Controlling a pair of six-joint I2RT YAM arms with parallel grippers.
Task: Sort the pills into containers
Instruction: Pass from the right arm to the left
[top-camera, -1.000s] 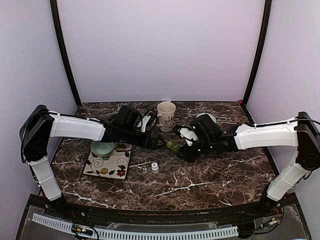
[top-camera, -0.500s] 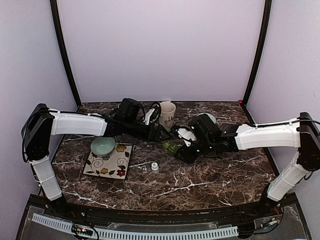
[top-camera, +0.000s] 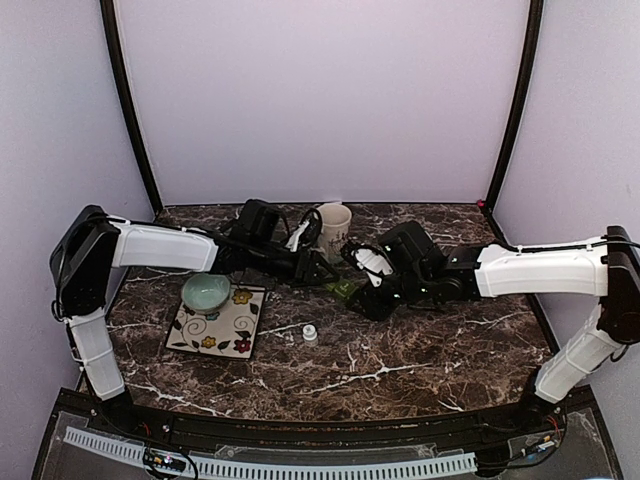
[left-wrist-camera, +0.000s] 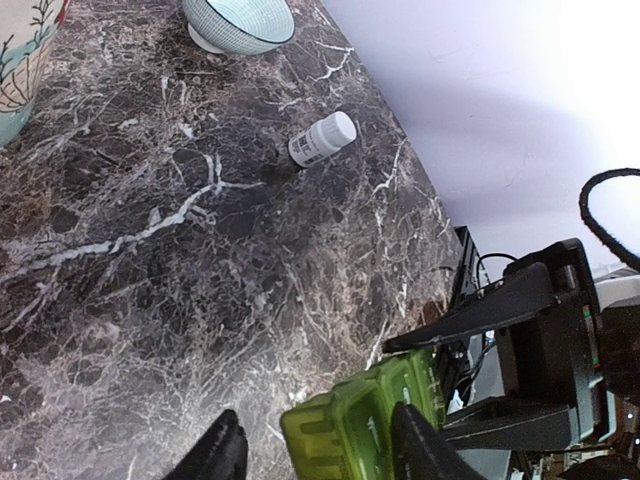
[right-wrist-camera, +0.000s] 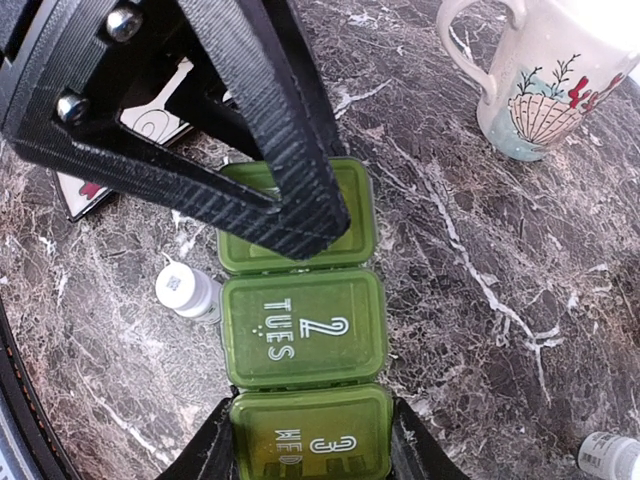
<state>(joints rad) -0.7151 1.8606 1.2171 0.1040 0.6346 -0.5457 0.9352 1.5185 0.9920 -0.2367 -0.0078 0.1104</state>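
The containers are a green pill box (right-wrist-camera: 305, 330) of three joined lidded compartments, its lids marked TUES and WED. My right gripper (right-wrist-camera: 308, 440) is shut on its WED end (top-camera: 345, 290). My left gripper (left-wrist-camera: 314, 420) straddles the other end (left-wrist-camera: 350, 430): one finger (left-wrist-camera: 415, 445) rests against the box, the other finger (left-wrist-camera: 215, 455) stands apart from it. In the top view the left gripper (top-camera: 325, 272) and right gripper (top-camera: 358, 290) meet in front of the mug. No pills show. All lids in view are closed.
A white mug (top-camera: 333, 230) stands behind the grippers. A small white bottle (top-camera: 310, 334) lies nearer the front. A teal bowl (top-camera: 206, 292) sits on a floral plate (top-camera: 222, 330) at the left. Another white bottle (right-wrist-camera: 610, 455) shows in the right wrist view.
My left gripper has moved right to the pill box and its jaws have narrowed around the box's end. The right gripper has kept its grip and shifted slightly.
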